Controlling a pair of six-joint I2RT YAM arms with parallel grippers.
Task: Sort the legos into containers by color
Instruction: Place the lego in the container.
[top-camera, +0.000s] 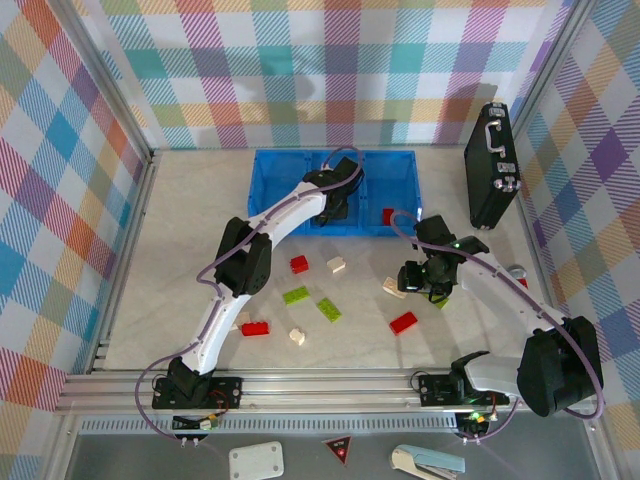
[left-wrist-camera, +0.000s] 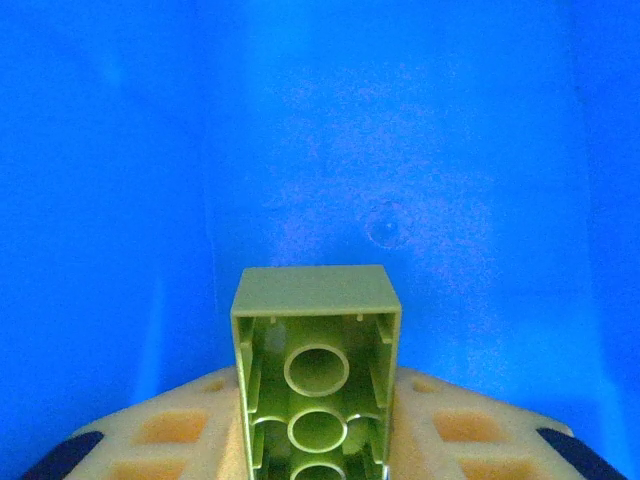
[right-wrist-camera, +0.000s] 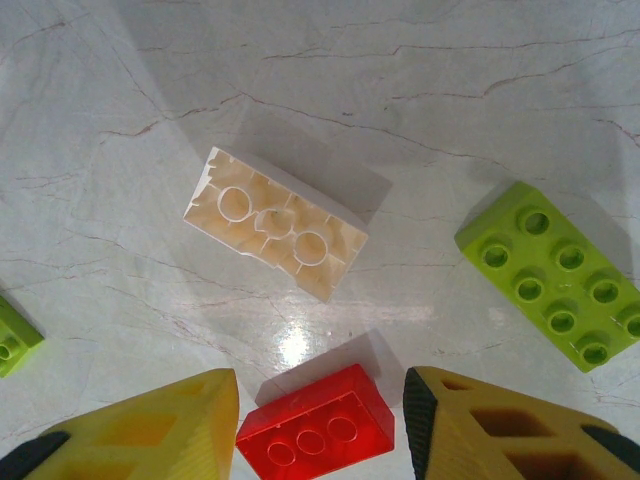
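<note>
The blue tray (top-camera: 280, 190) lies at the back of the table. My left gripper (top-camera: 335, 205) reaches down into its middle compartment. It is shut on a lime green lego (left-wrist-camera: 316, 300), which it holds underside toward the camera just above the blue floor (left-wrist-camera: 450, 150). A red lego (top-camera: 388, 215) lies in the right compartment. My right gripper (top-camera: 413, 282) stands open over the table, its fingers either side of a red lego (right-wrist-camera: 330, 410). The left finger (right-wrist-camera: 180, 420) is at that brick's corner, and a gap shows on the right. An upturned cream lego (right-wrist-camera: 275, 237) and a green one (right-wrist-camera: 550, 272) lie just beyond.
Loose legos are scattered mid-table: red (top-camera: 299, 264), cream (top-camera: 336, 265), green (top-camera: 296, 294), green (top-camera: 328, 310), red (top-camera: 254, 328), cream (top-camera: 297, 337), red (top-camera: 403, 322). A black case (top-camera: 492, 165) stands at the back right. Metal rails border the table.
</note>
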